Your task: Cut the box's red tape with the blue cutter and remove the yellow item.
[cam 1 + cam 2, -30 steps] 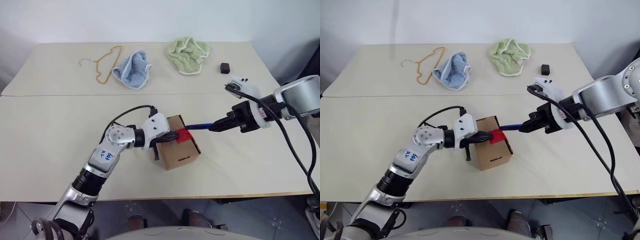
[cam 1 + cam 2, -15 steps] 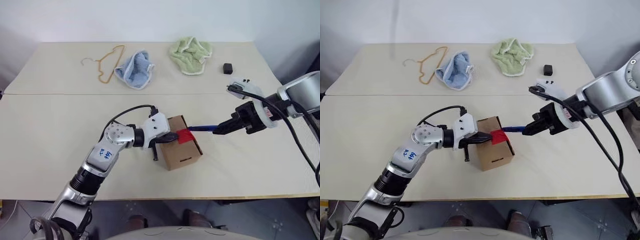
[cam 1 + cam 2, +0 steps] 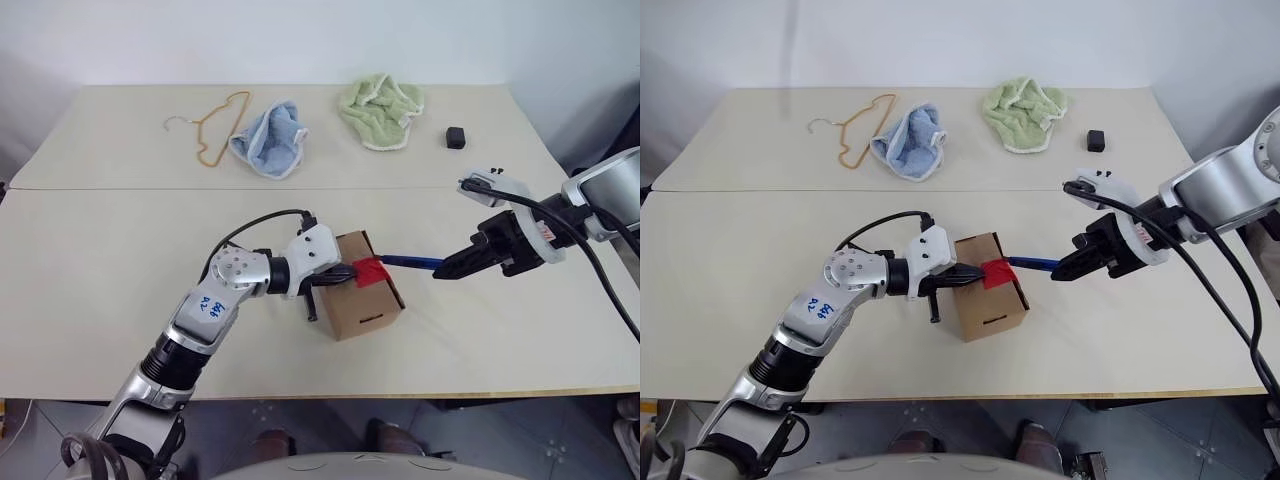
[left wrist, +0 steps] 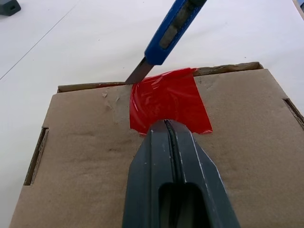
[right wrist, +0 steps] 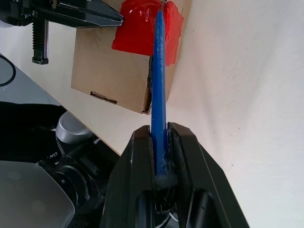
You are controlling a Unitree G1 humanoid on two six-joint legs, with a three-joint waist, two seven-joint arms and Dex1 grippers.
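Tabletop [image 3: 120,300]: blade at tape edge.
Right gripper [image 3: 447,271] pinches blue cutter [image 4: 173,26]; closed left gripper [image 4: 166,130] pins box [image 3: 362,290]. Red tape [image 4: 166,100] looks uncut; yellow item unreached.

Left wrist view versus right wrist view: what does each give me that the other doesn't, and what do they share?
Left wrist view: the cutter's bare metal blade meeting the red tape at the box's top edge, and the shut left gripper pressing on the tape. Right wrist view: the right gripper shut on the blue cutter, and the box's side wall with its slot. Both: box, tape, cutter.
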